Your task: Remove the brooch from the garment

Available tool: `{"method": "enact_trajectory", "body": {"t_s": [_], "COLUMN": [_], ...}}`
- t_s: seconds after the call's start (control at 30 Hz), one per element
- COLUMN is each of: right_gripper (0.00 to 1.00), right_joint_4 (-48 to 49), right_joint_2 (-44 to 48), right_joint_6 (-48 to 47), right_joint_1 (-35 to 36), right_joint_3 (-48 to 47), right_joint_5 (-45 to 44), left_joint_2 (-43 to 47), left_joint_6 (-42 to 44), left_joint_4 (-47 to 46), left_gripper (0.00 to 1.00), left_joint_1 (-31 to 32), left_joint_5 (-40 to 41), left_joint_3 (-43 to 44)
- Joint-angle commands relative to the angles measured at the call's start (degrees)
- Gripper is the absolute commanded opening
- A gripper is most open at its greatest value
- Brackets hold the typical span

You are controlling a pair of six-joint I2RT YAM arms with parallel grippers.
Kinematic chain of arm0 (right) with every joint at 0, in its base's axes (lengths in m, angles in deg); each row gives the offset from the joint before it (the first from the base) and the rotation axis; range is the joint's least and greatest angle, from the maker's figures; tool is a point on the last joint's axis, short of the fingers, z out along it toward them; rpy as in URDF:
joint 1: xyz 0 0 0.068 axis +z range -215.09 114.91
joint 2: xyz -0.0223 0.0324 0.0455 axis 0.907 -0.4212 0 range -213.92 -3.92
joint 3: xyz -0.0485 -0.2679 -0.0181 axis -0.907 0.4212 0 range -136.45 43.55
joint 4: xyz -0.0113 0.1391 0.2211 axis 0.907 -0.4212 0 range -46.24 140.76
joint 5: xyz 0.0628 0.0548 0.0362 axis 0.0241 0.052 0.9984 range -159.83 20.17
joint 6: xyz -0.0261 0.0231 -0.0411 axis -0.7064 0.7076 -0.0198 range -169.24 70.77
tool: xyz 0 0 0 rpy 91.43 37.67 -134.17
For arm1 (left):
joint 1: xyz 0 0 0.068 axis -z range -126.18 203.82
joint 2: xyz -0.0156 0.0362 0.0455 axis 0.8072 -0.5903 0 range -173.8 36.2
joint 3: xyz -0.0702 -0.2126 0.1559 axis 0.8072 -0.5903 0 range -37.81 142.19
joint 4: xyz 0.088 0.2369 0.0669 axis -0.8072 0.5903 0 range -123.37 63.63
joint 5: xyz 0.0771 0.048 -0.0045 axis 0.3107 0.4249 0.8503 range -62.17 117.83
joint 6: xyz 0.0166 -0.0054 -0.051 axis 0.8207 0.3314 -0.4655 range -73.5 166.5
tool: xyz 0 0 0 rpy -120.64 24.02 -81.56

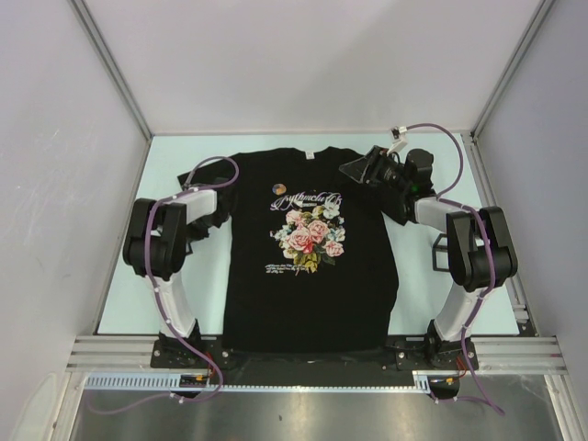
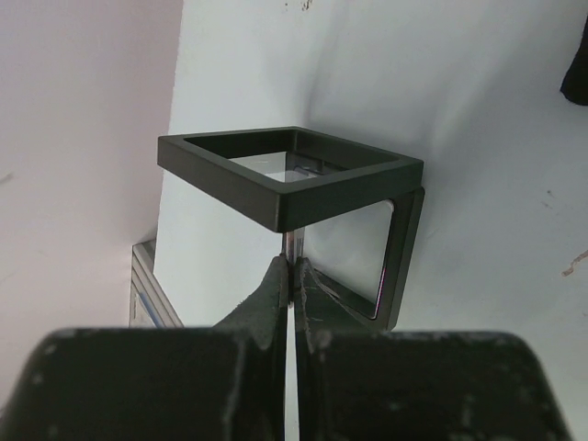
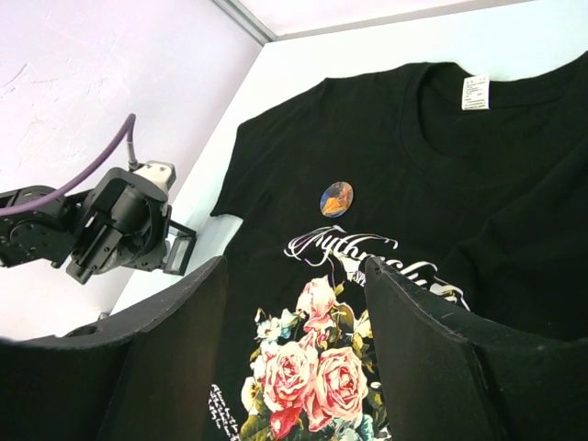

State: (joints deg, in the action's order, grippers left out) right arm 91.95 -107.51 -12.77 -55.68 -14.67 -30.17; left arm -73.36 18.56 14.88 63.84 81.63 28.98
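The garment (image 1: 308,266), a black T-shirt with a rose print and white lettering, lies flat on the table, collar at the far side. The brooch (image 1: 277,191), a small round orange-and-blue disc, is pinned just above the lettering. It also shows in the right wrist view as the brooch (image 3: 336,198) on the garment (image 3: 441,175). My right gripper (image 1: 363,170) hovers over the shirt's right shoulder, and its wrist view shows this right gripper (image 3: 299,340) open and empty. My left gripper (image 1: 217,204) sits by the left sleeve. That left gripper (image 2: 292,276) is shut, with black square frames at its tip.
The pale table (image 1: 413,294) is boxed in by white walls and aluminium rails (image 1: 110,64). Purple cables (image 1: 441,133) loop off both arms. In the left wrist view only a dark scrap of fabric (image 2: 577,64) shows at the top right.
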Motion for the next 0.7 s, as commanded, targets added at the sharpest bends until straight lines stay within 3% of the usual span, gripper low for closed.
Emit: {"method": "enact_trajectory", "body": {"t_s": [0.0,0.27,0.4,0.5,0.67], "right_gripper": [0.65,0.65,0.65,0.65,0.66], "right_joint_4": [2.93,3.55,3.63,4.16,4.25], "right_joint_2": [-0.21,-0.38,-0.30,-0.38,-0.38], "right_joint_6": [0.18,0.53,0.62,0.80,0.80], "right_joint_1": [-0.18,-0.09,-0.09,-0.01,0.17], "right_joint_3": [-2.08,-2.08,-2.08,-2.08,-2.08], "right_joint_5": [1.12,1.39,1.74,1.65,1.48], "left_joint_2": [-0.39,-0.92,-0.66,0.22,4.26], "left_joint_6": [0.70,0.61,0.70,0.70,0.35], "left_joint_4": [0.00,0.53,0.62,1.14,2.02], "left_gripper": [0.01,0.07,0.19,0.20,0.30], "left_joint_1": [-0.70,-0.62,-0.62,-0.62,-0.18], "left_joint_5": [1.22,1.66,2.01,2.27,1.40], "left_joint_3": [2.03,2.21,2.21,2.12,1.07]}}
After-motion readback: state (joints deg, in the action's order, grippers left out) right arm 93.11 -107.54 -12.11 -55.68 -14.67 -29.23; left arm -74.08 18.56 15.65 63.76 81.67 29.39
